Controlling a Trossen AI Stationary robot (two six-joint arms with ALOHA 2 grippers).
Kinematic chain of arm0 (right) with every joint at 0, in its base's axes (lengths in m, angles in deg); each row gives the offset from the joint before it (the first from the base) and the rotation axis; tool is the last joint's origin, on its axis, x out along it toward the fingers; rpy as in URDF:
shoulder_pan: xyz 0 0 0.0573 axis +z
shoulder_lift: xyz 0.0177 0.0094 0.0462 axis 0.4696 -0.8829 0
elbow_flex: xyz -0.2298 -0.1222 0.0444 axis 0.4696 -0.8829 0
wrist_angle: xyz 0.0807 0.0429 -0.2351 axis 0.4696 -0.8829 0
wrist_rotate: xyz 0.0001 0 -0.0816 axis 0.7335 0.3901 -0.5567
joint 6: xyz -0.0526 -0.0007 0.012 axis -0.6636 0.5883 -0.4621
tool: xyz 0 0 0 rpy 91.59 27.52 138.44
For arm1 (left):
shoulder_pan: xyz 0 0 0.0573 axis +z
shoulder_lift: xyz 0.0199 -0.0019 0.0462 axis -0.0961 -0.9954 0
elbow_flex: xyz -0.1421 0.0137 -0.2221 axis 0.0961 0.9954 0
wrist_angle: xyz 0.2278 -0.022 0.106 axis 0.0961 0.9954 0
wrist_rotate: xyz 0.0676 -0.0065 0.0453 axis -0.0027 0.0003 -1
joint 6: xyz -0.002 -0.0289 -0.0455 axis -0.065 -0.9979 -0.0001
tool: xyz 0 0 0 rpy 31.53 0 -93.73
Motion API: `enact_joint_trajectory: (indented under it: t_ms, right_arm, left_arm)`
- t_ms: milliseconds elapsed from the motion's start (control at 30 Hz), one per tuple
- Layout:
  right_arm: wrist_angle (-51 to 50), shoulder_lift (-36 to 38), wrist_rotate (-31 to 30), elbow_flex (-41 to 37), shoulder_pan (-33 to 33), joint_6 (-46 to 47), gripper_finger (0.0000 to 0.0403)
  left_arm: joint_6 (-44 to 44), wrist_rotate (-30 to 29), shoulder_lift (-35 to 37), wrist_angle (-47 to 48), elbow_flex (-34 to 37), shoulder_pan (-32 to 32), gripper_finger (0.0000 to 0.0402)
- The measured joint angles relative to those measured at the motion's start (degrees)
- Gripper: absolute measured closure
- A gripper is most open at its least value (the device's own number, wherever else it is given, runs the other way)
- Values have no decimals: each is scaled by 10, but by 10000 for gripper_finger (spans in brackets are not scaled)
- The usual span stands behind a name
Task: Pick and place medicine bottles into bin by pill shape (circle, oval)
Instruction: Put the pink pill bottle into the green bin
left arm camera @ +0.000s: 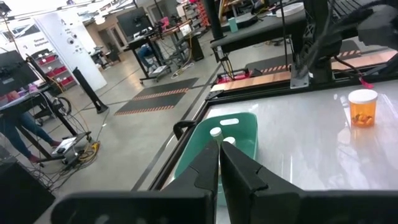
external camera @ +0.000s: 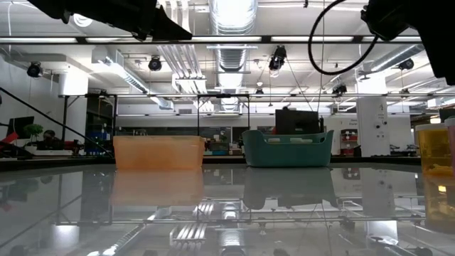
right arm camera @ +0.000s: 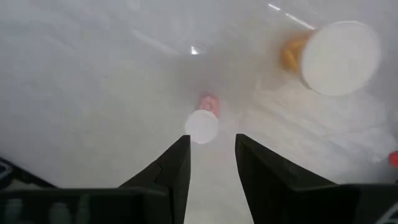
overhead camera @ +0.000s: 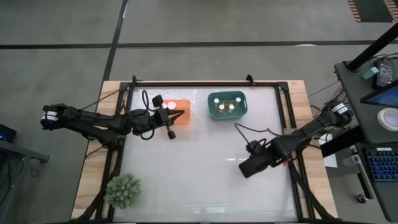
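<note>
My right gripper (right arm camera: 211, 146) is slightly open and points down over the table's right middle (overhead camera: 247, 168). Just beyond its fingertips a small bottle with a white cap (right arm camera: 202, 126) stands on the table, untouched. A larger amber bottle with a white cap (right arm camera: 339, 57) stands beside it and also shows in the left wrist view (left arm camera: 362, 107). My left gripper (left arm camera: 219, 155) is shut and empty over the orange bin (overhead camera: 180, 111), pointing toward the green bin (overhead camera: 227, 104). The green bin holds several white-capped bottles (overhead camera: 227, 107). White caps (overhead camera: 168, 106) show in the orange bin.
A green spiky plant (overhead camera: 123, 190) sits at the near left corner. A dark frame (overhead camera: 283, 106) runs around the white table top. The two bins stand side by side at the far middle, as the low view shows (external camera: 158, 151) (external camera: 288, 147).
</note>
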Motion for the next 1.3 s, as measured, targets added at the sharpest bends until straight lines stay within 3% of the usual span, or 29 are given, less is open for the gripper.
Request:
enact_joint_trajectory:
  t_ms: [133,433,700,900,1300]
  right_arm:
    - [-11,-48,2,43,0,-28,285]
    - [-139,-142,2,166,5,-62,284]
    - [-129,-160,35,171,5,-54,243]
    - [-127,-160,36,167,5,-52,194]
    - [-112,-172,32,152,5,-57,131]
  left_arm:
    - [0,0,0,0,0,0,402]
    - [0,0,0,0,0,0,402]
    - [0,0,0,3,0,0,402]
    - [0,0,0,6,0,0,402]
    - [1,0,0,7,0,0,402]
